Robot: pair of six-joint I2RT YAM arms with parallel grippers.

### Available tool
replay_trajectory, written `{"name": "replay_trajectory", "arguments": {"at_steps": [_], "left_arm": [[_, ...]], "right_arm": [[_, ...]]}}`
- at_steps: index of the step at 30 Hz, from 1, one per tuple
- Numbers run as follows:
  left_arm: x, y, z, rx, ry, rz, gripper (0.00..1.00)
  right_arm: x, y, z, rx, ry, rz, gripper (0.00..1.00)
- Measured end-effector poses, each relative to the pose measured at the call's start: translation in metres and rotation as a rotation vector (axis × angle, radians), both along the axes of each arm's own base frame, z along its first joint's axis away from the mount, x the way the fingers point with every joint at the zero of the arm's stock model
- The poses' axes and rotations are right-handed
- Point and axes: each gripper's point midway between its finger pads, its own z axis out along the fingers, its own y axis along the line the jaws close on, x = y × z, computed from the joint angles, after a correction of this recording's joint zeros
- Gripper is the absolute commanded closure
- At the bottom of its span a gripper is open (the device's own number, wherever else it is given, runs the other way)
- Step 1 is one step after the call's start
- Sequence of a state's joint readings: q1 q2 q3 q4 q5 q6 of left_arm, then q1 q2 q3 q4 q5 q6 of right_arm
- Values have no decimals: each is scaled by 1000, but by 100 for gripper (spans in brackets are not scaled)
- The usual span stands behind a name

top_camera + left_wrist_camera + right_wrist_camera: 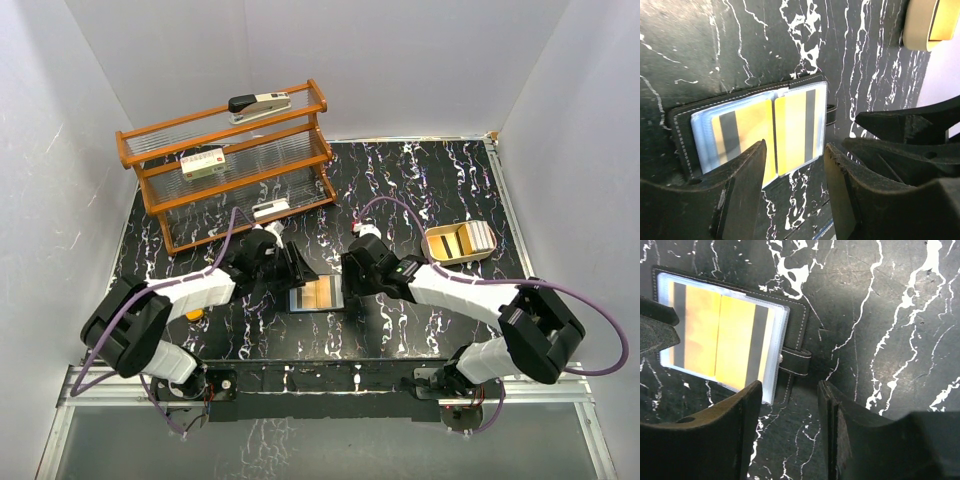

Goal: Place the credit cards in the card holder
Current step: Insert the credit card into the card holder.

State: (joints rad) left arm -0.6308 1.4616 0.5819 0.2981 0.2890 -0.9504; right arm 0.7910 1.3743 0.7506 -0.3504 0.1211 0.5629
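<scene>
The left gripper [792,175] has its jaws parted to a middling gap with nothing between them, poised over one long edge of the card holder [680,135]. The right gripper [787,410] is likewise spread and empty. Its jaws hang over bare desk, just beside the holder's strap side.

The card holder lies open and flat between the two grippers. The credit cards [795,125] sit inside it under clear sleeves, side by side. They show as two yellow-orange faces, each with a dark stripe. A black strap [795,362] with a small snap juts from one edge.

The desk [420,180] is black with white marble veins, and white walls [400,60] close it in on three sides. A tan tray [430,243] holding more cards stands to the right. A wooden rack [124,148] at the back left bears a stapler [260,104] on top and a white item [203,163] on its middle shelf. A small orange thing [193,315] lies by the left arm.

From above, both wrists hide the holder's ends. I cannot tell whether any fingertip touches the desk. The left wrist view cuts the tray off at its corner.
</scene>
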Motion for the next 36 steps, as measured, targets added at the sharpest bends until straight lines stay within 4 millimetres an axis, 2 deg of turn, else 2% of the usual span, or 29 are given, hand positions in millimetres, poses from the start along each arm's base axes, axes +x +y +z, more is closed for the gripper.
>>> {"name": "replay_trajectory", "arguments": {"at_steps": [3,10,13,26,30,36], "left_arm": [[5,14,3,63,-8,30,49],[17,65,12,101,10,167,54],[16,74,13,91,18,185,54],[-8,69,-7,2,118,148,54],[-7,66,-4,-20,112,145,54],[-5,63,-1,-40,104,141,54]], "right_arm": [[1,6,5,29,6,-5,41],[11,30,14,46,-1,-3,33],[16,40,11,26,-3,-1,31],[23,52,-19,-130,17,-3,24],[23,49,-28,-179,21,-7,27],[25,43,-28,-220,2,-21,37]]}}
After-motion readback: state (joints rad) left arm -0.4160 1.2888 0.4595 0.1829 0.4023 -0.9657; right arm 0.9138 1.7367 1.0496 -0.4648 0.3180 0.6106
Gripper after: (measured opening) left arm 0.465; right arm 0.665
